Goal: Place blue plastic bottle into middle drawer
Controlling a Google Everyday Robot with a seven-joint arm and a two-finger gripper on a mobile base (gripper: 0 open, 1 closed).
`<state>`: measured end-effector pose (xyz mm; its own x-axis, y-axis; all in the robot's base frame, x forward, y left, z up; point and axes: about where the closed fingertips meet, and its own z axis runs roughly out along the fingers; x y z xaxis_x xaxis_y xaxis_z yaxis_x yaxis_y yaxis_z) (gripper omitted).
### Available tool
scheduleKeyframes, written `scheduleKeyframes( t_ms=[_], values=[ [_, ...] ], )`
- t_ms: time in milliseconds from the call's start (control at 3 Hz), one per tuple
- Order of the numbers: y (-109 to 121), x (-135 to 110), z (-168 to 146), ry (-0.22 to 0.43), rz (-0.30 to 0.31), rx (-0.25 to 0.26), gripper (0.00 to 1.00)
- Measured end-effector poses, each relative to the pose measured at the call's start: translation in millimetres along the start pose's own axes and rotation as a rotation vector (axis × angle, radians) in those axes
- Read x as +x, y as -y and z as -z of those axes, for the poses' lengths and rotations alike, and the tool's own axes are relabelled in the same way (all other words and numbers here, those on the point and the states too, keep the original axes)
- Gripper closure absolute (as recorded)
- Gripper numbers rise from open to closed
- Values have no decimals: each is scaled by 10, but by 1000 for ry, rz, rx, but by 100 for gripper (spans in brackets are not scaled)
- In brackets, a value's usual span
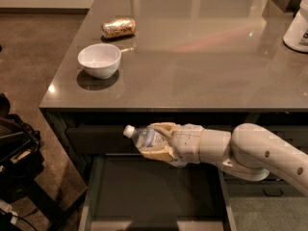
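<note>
A glossy grey bench point(202, 66) reflects soft light above a mottled brown floor point(38, 42), the gripper point(153, 142) just below its front edge.

Single high view, angled down over counter point(192, 57), claw point(156, 145) close, lower centre

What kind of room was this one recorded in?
Probably a kitchen or office break area: a grey countertop with a white bowl and gold can, drawers beneath. The end effector holds the blue plastic bottle over the open middle drawer.
</note>
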<state>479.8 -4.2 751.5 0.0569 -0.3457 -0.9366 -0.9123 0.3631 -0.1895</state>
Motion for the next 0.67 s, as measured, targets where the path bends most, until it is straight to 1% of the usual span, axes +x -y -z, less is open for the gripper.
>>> scheduleKeyframes(
  t_ms=[333, 667],
  values=[
    [-140, 267, -33, 6, -80, 39, 100],
    [-477, 918, -143, 22, -263, 102, 100]
  ],
)
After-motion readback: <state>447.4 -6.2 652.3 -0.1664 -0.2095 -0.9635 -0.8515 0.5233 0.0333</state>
